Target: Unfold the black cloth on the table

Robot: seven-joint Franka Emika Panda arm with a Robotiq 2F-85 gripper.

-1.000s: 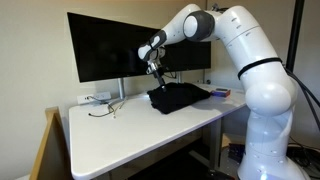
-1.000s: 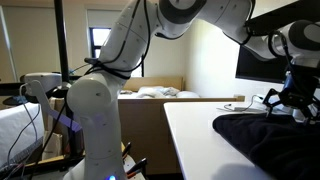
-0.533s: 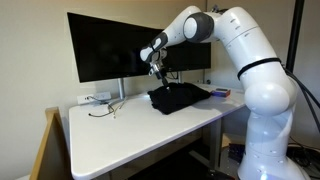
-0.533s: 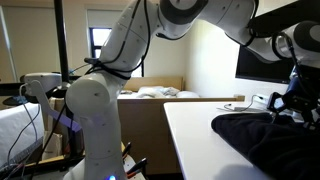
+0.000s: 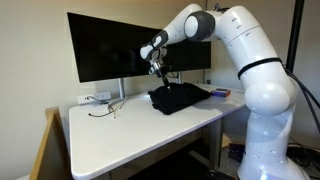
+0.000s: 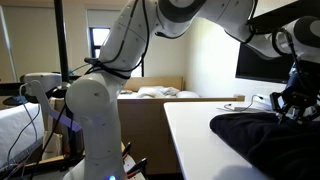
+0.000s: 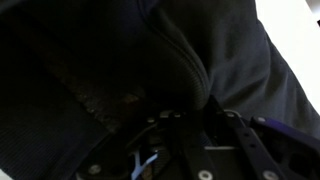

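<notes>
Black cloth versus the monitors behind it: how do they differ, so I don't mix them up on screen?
The black cloth lies low and rumpled on the table; the monitors stand upright behind it. The cloth is soft with uneven edges and folds; the monitors are rigid, flat rectangles. The cloth covers a smaller patch than the monitors span. Both are black and sit toward the table's far side.
</notes>
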